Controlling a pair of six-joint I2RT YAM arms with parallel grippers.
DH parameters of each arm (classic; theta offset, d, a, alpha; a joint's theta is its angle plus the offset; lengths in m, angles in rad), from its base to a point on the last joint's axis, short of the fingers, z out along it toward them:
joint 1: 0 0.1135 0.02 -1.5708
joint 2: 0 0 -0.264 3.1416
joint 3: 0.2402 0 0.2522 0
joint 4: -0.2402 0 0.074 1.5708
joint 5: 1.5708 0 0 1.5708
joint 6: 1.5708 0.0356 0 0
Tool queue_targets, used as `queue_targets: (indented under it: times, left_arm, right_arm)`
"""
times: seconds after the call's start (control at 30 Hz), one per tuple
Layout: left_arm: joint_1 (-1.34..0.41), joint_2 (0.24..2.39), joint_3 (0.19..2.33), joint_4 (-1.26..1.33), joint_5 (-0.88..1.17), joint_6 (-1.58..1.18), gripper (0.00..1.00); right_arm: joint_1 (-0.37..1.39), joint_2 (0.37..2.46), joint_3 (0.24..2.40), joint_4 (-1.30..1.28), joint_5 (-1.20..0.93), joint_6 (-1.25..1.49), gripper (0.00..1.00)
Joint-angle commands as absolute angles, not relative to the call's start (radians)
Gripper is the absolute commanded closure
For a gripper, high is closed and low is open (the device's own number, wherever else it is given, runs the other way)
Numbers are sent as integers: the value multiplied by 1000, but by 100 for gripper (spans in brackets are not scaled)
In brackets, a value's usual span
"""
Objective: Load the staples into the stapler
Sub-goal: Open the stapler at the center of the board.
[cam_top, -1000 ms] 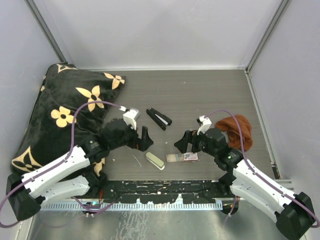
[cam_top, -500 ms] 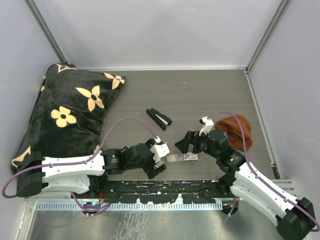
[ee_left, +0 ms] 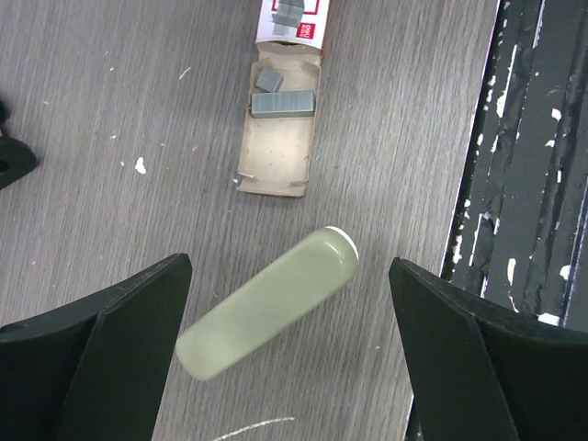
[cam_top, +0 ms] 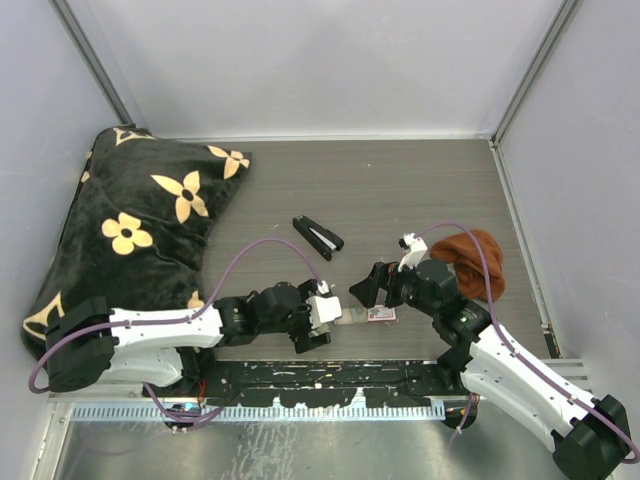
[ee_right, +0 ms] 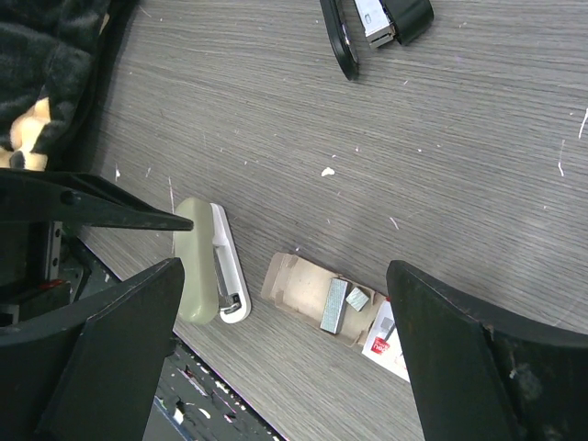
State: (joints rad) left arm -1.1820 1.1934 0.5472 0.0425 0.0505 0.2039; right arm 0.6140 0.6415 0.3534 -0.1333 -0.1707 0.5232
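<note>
At the near edge of the grey wood-grain surface (cam_top: 400, 190), just ahead of the arm bases, the two arms lean in toward each other. The left tool (cam_top: 318, 322) reaches in low from the left with its fingers (ee_left: 101, 358) spread wide and nothing between them. Seen from its wrist, a cream-green oblong (ee_left: 266, 303) lies slantwise on the surface under the gap. One finger tip comes right up to the oblong in the right wrist view, but I cannot tell whether it touches.

The right tool (cam_top: 365, 290) hangs close by on the other side, also spread wide and holding nothing.

The staples (ee_left: 283, 103) lie as a short grey block across a plain cardboard tray (ee_left: 276, 156), with a smaller broken-off piece just beside them. The tray is slid partway out of a small red-and-white box (ee_left: 292, 18). Tray and box lie flat between the two tools, just beyond the oblong's rounded end and apart from it.

The stapler (cam_top: 318, 237), black and hinged open in a narrow V, lies further back toward the middle of the surface, well apart from both tools.

A black pillow (cam_top: 140, 220) with cream flowers fills the left side. A brown cloth (cam_top: 470, 258) is bunched on the right behind the right arm.
</note>
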Motion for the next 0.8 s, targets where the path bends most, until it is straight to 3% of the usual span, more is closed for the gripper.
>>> queue_targets:
  times: [0.0, 0.3, 0.43, 0.67, 0.77]
  left_arm:
    - [-1160, 1234, 550, 164, 105, 250, 10]
    - [-1154, 1356, 573, 191, 83, 268, 26]
    - [-1154, 1371, 574, 207, 58, 263, 44]
    - [-1154, 1347, 593, 146, 91, 219, 60]
    - [-1153, 1336, 616, 84, 93, 201, 74]
  right_arm:
    - [618, 633, 392, -85, -178, 535, 2]
    - [618, 638, 391, -84, -175, 535, 2]
    - [617, 635, 392, -85, -170, 537, 2]
    - [618, 636, 391, -87, -164, 535, 2]
    - [618, 643, 389, -87, -168, 529, 2]
